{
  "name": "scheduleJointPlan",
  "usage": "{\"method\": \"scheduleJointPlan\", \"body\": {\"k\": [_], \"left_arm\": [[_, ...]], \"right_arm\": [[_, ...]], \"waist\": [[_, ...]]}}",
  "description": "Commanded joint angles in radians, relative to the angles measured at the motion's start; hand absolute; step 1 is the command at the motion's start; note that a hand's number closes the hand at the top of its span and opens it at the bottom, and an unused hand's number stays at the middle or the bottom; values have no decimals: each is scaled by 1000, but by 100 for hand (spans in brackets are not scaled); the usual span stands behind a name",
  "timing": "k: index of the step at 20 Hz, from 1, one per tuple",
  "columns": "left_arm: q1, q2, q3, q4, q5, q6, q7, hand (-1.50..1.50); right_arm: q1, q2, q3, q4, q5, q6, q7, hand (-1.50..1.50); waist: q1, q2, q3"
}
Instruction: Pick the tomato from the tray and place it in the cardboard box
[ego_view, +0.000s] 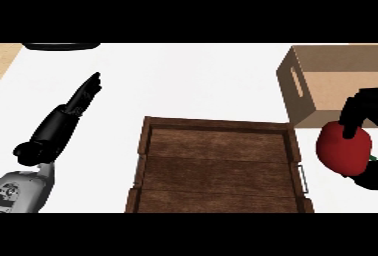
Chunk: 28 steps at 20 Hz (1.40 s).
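Fingers (353, 117) of my right hand (359, 112) are curled over the tomato (342, 147), grasping it at the right edge of frame, just right of the tray (218, 131) and below the cardboard box (330, 80). Tomato is off the tray, not yet in the box. Left hand (80, 98) at left of frame, fingers straight, resting, holding nothing. Risks as I judge them: much of the tomato bulges out below my fingers, so it could slip on the lift; box wall sits between me and the opening, so a low carry could clip the near rim and shove the box.
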Motion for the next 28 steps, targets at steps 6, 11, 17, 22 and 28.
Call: {"method": "scheduleJointPlan", "body": {"k": [6,11,17,22,28], "left_arm": [[-61,-44,-33,23,-23,-13,17,0],[-83,-53,-41,48,-58,1,-11,0],[-85,-54,-37,42,-36,-33,3,0],[-80,-63,-49,42,-61,-25,-16,0],[-68,-50,-26,45,-35,-51,-11,0]], "right_arm": [[-170,-148,-111,606,68,169,-371,150],[-254,-225,-3,827,192,284,-455,150],[-405,-200,124,1071,395,284,-611,150],[-479,-226,191,1253,488,338,-780,-150],[-515,-177,190,1335,411,359,-1000,-150]], "waist": [[45,4,-4],[77,15,-4],[97,14,-3],[105,17,-2],[87,10,-1]]}}
